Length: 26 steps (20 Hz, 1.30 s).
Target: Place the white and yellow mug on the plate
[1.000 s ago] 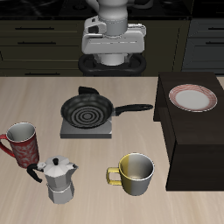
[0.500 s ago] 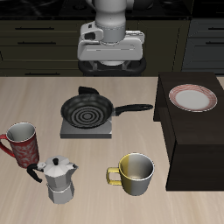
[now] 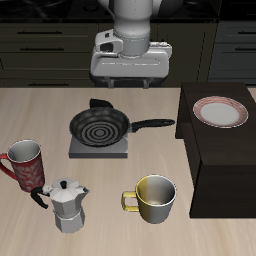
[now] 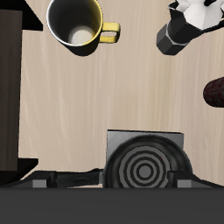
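Observation:
The white and yellow mug (image 3: 152, 198) stands upright on the table near the front edge, handle pointing toward the moka pot. It also shows in the wrist view (image 4: 73, 22), empty with a pale inside. The plate (image 3: 220, 112), white with a reddish striped rim, lies on top of a black box and is out of the wrist view. My gripper (image 3: 128, 82) hangs high over the back of the table, behind the frying pan and far from the mug. Its jaws are spread wide and hold nothing.
A black frying pan (image 3: 100, 127) sits on a grey burner (image 3: 99, 149) mid-table, below the gripper (image 4: 144, 166). A moka pot (image 3: 67, 205) and a red patterned mug (image 3: 25, 165) stand near the front edge. The black box (image 3: 215, 165) rises beside the mug.
The gripper has come forward and slightly down from the back of the table. The mug, plate and other objects have not moved.

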### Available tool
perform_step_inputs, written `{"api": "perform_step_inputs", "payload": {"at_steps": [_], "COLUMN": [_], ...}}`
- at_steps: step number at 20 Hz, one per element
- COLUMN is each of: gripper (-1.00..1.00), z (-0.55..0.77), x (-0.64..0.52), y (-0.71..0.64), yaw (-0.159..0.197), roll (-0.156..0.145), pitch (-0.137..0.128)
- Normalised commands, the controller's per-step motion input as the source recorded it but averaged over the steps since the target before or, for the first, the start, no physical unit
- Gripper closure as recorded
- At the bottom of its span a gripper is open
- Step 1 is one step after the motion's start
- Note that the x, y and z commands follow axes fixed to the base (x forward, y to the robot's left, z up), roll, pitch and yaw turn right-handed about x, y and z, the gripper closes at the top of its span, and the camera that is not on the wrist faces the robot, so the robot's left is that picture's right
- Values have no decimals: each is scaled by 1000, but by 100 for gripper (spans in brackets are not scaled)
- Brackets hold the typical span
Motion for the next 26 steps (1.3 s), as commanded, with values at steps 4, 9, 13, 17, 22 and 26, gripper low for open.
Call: {"api": "perform_step_inputs", "payload": {"at_steps": [4, 9, 13, 17, 22, 26], "gripper": [-100, -100, -100, -100, -100, -100], "z": [-41, 43, 149, 67, -1, -44], "x": [456, 306, 282, 279, 266, 288], "y": [105, 82, 15, 31, 22, -48], "yaw": [4, -11, -6, -10, -6, -20], "roll": [-18, -22, -29, -11, -22, -7], "pitch": [6, -21, -41, -18, -14, 9]}}
